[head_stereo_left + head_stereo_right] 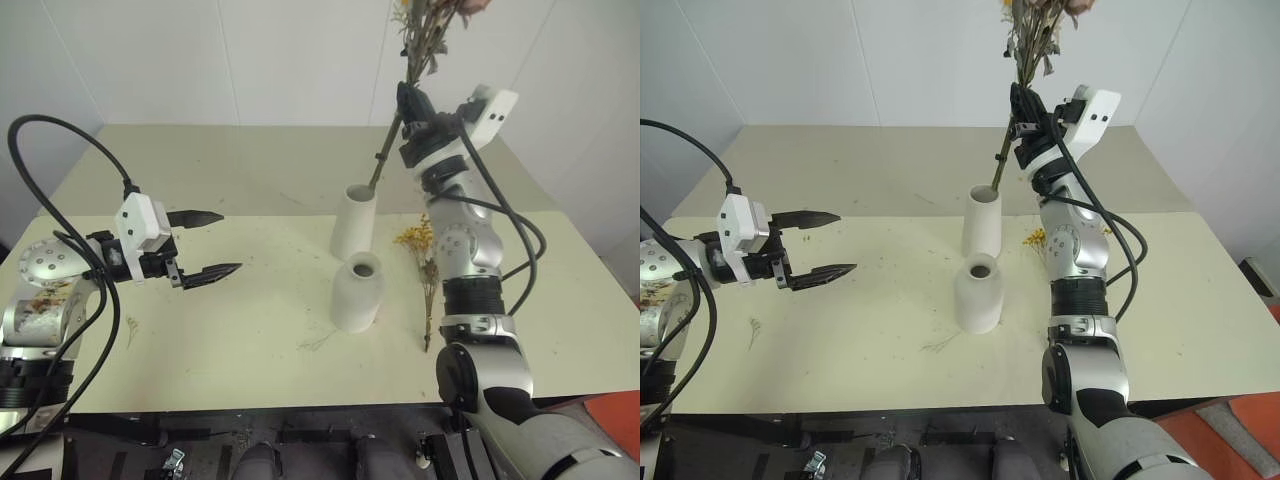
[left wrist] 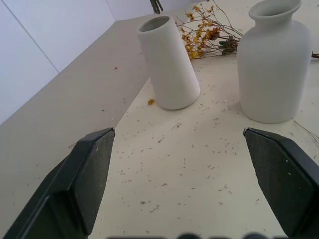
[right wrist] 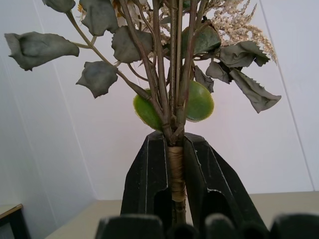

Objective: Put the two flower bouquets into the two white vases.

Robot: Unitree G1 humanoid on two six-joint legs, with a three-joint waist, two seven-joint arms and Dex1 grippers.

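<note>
Nearest, short rounded white bottle vase (image 1: pixel 357 292) empty; at its twelve o'clock, tall tapered white vase (image 1: pixel 353 222) awaits stems of pink-bloom dried bouquet (image 1: pixel 425 40) clamped by right gripper (image 1: pixel 409 108); left gripper (image 1: pixel 212 243) fingers apart, empty; yellow bouquet (image 1: pixel 424 262) at three o'clock; slanted stem risks tipping vase.

Robot test room or lab: bare white walls (image 1: pixel 250 60), plain cream table (image 1: pixel 250 330), loose black cables (image 1: pixel 60 140)

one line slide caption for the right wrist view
Right hand shut on the pink bouquet stems, leaves fanning above.
</note>
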